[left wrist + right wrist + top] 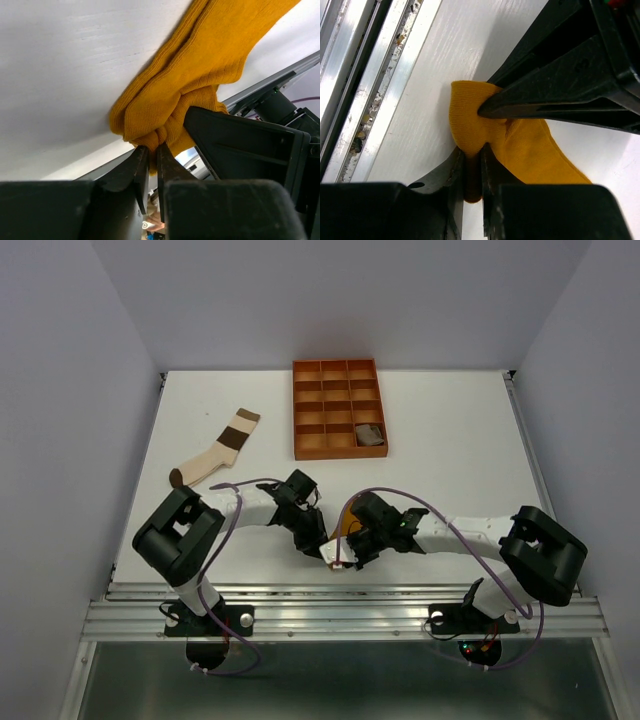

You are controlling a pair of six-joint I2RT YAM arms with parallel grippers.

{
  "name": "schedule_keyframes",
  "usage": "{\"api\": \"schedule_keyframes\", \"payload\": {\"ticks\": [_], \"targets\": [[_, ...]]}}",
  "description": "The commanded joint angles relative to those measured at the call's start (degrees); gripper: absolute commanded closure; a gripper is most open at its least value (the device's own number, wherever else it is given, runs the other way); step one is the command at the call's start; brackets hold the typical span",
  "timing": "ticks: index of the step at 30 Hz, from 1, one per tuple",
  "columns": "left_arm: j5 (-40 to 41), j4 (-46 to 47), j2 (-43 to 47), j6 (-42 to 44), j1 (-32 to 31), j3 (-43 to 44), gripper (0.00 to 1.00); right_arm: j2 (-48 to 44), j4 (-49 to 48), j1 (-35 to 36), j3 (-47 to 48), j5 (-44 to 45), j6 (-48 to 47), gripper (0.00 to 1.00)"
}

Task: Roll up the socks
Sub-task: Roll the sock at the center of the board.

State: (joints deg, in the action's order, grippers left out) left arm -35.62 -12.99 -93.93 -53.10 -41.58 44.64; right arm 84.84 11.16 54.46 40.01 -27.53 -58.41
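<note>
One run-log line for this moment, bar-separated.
left gripper: pinching mustard sock | right gripper: pinching mustard sock | colour-blocked sock: flat, apart

Three socks (222, 450) (370, 436) (200, 75), one orange tray (296, 410) and two robot arms (180, 535) (540, 555).

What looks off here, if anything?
Nothing spilled or damaged. The mustard sock is bunched close to the near edge of the table, pinched by both the left gripper and the right gripper. The colour-blocked sock lies flat at left; a grey bundle sits inside one compartment of the tray.
</note>
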Motion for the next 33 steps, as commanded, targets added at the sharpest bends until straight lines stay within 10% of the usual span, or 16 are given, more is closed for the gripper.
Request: {"api": "schedule_keyframes", "payload": {"ticks": [1,23,33], "targets": [[1.0,-0.5,3.2,2.0,1.2,0.9,0.75,1.6,1.1,-0.1,-1.5,-0.5,-3.8,0.96],[5.5,-2.6,-14.2,12.1,3.1,25.0,0.71,0.2,6.3,-0.6,0.2,-3.4,-8.1,0.98],[20.0,-10.6,-17.1,11.8,2.9,27.2,0.73,0.5,9.0,-2.9,1.6,-5.3,-2.1,0.99]]}}
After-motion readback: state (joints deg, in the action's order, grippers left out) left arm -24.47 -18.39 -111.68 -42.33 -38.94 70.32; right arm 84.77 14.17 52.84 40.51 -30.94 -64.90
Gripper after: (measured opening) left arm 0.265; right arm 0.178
